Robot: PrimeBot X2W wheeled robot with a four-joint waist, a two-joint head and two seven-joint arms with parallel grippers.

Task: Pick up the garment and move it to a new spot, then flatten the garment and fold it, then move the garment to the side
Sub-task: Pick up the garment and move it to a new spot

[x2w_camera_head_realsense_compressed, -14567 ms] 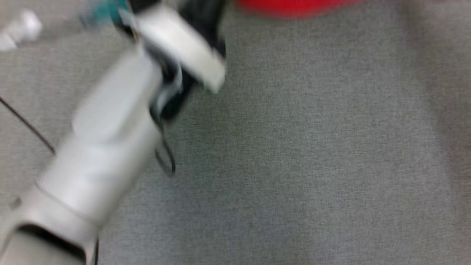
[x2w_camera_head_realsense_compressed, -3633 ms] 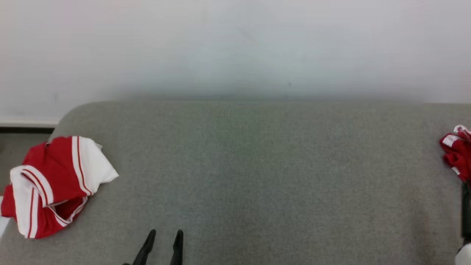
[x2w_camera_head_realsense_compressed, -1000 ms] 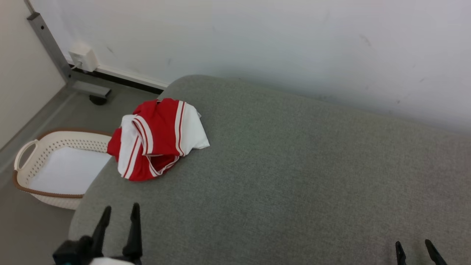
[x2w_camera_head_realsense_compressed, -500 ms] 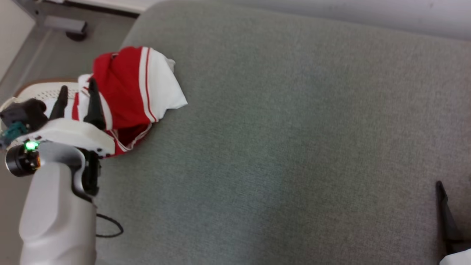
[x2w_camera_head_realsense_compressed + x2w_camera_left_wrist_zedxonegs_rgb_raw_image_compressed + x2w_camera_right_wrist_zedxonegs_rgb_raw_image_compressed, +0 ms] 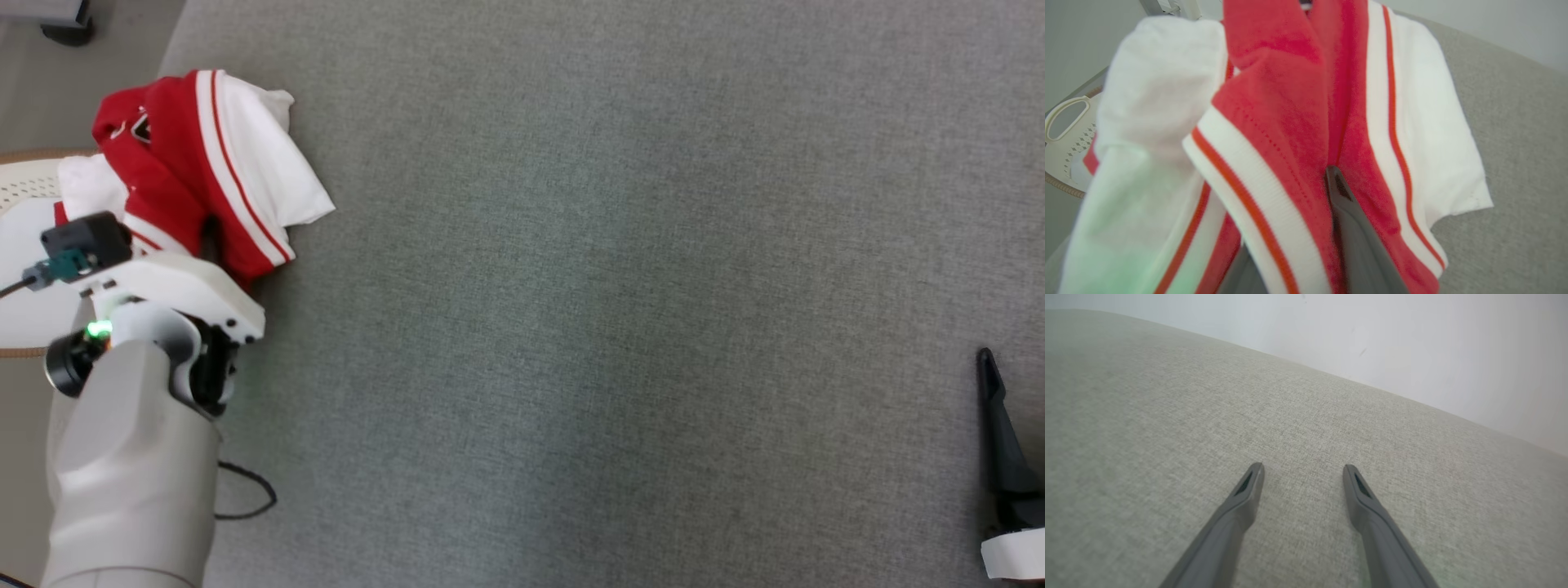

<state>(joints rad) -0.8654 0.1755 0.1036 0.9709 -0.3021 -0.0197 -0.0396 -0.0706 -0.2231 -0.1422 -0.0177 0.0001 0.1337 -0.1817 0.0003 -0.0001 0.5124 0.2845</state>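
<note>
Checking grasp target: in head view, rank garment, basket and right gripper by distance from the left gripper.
1. garment, upper left, touching the left gripper.
2. basket, just beyond, at the left edge.
3. right gripper, far across at the right edge.

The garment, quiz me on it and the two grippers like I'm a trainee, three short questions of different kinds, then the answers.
1. True or false: the right gripper is open, with nothing between its fingers.
2. Where on the grey cushion is the garment? A, the middle; B, its left edge, beside the basket; C, its right edge.
3. Which gripper has fabric wrapped around its fingers?
Key: 1, true. 2, B. 3, the left gripper.
</note>
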